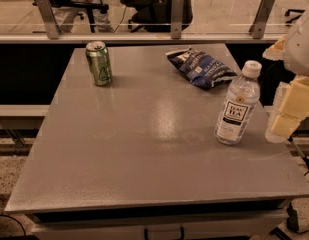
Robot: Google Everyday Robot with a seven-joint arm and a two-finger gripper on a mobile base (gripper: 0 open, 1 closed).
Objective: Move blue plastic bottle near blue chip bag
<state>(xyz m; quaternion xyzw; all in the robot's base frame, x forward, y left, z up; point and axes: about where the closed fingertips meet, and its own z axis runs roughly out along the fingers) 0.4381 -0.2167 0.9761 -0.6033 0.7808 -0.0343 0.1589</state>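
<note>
**As the blue plastic bottle (237, 109) stands upright on the desk (144, 149), the tool (289, 111) hangs beside it**

The pale, blocky tool is released, not clenched. It sits just right of the blue plastic bottle, past the desk's right edge, apart from it. The bottle is clear, with a white cap and label. Behind the bottle, slightly left, the crumpled blue chip bag (201, 68) lies near but apart. Well left of the bottle stands a green can (99, 63).
</note>
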